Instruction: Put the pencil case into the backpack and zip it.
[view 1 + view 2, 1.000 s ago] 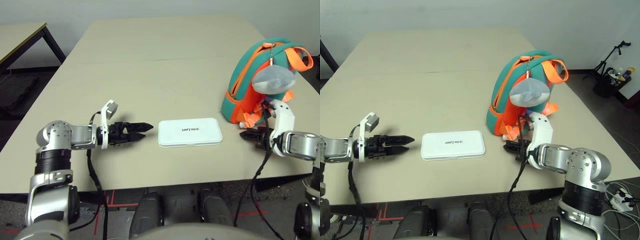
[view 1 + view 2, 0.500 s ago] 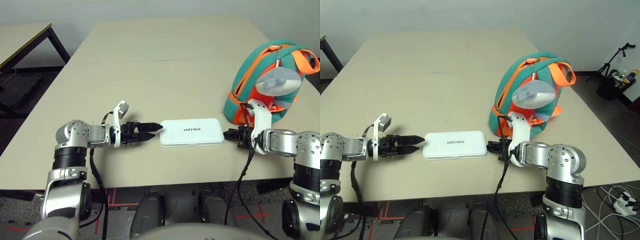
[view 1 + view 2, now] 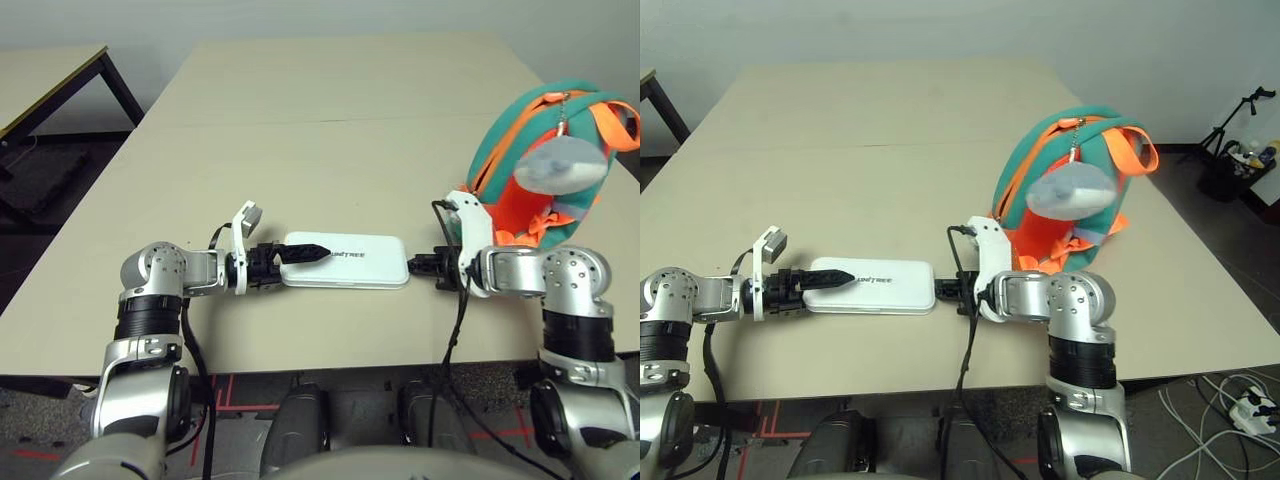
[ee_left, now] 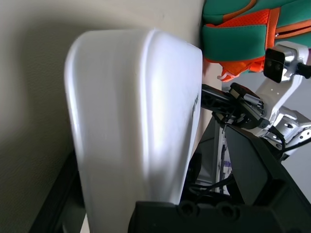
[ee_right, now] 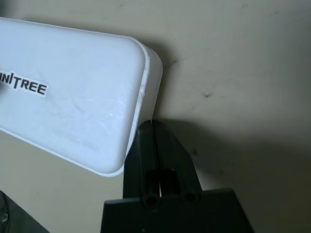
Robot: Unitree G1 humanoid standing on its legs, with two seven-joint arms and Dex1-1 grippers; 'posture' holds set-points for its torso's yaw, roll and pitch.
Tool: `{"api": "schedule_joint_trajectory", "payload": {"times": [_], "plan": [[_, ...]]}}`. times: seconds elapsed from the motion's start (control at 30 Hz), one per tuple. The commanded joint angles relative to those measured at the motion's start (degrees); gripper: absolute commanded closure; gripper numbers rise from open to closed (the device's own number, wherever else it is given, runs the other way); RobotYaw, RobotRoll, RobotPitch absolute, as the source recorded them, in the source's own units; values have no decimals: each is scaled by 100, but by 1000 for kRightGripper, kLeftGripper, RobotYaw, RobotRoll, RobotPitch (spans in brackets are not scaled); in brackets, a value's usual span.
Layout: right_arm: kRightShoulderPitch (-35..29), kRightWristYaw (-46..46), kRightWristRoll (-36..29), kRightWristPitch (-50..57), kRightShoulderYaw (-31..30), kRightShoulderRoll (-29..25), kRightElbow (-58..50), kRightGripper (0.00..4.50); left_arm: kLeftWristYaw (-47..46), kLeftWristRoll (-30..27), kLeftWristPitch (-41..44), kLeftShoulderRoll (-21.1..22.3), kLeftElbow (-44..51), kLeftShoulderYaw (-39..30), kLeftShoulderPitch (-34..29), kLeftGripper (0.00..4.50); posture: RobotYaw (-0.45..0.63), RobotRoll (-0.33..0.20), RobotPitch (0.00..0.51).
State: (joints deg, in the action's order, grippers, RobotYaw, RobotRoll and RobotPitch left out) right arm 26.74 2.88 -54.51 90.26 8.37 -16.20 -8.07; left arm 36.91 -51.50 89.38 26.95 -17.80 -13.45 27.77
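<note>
Two grippers meet the pencil case [image 3: 345,260] from opposite ends near the front edge of the counter [image 3: 330,150]. Our left gripper [image 3: 300,258] is spread wide, with its upper finger [image 3: 305,251] lying over the case's left end and the lower one under that end. We cannot tell if the fingers press the case. Our right gripper [image 3: 418,265] has its fingers pressed together, and its tip touches the case's right end. The white case lies flat on the counter, with its long side running left to right. Farther back and to the right stands the backpack [image 3: 520,160], teal with orange trim and straps. A grey plush charm [image 3: 560,165] hangs on its front. Well to the far left, a second table [image 3: 45,70] stands apart.
</note>
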Motion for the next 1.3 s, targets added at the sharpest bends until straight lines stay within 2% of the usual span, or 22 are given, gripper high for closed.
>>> {"api": "schedule_joint_trajectory", "payload": {"times": [0.03,0.1,0.13,0.23,0.43,0.47,0.53,0.63,0.73,0.83,0.93,1.03,1.13,1.3], "plan": [[-50,-251,172,202,-100,-196,-198,4468,-11,92,65,20,215,76,-194,0,55,0,77],[-151,-589,157,66,-163,-498,-530,4468,40,17,92,109,455,-13,-231,0,56,0,78],[-207,-757,118,35,-164,-662,-712,4497,61,-39,140,158,573,-91,-237,181,54,0,79],[-444,-1178,-54,-16,46,-1041,-1265,3931,115,-198,267,318,923,-349,-233,819,44,0,80],[-862,-1730,-322,-139,515,-1379,-2130,1967,221,-450,311,517,1436,-549,-112,2845,15,0,75],[-894,-1783,-352,-142,588,-1404,-2230,1684,219,-489,311,524,1484,-547,-79,3064,14,0,74],[-1038,-1974,-592,-182,953,-1522,-2532,1056,247,-671,311,536,1642,-543,42,3087,8,0,69],[-1602,-2422,-1282,-62,1809,-2008,-3037,78,180,-1038,312,549,1778,-644,376,3087,-10,0,70],[-2477,-2853,-2103,43,2782,-2740,-3283,0,-31,-1278,312,466,1822,-785,618,3087,-32,0,73],[-3441,-2973,-3029,111,4082,-3645,-2981,0,-309,-1367,312,289,1904,-977,789,3087,-75,0,79],[-3775,-2958,-3178,7,4946,-4395,-2363,0,-596,-1361,226,61,1900,-1181,954,3087,-109,0,80],[-3356,-2655,-2443,-813,4817,-4539,-1898,0,-854,-1223,-90,-150,1782,-1202,1151,3087,-101,0,80],[-2814,-2481,-1646,-1853,4232,-4179,-1714,0,-1010,-1139,-398,-302,1718,-1192,1303,3087,-97,0,82],[-2159,-2465,-572,-2860,3201,-3917,-1214,0,-1210,-1260,-511,-454,1889,-1233,1290,3087,-59,0,98]]}}
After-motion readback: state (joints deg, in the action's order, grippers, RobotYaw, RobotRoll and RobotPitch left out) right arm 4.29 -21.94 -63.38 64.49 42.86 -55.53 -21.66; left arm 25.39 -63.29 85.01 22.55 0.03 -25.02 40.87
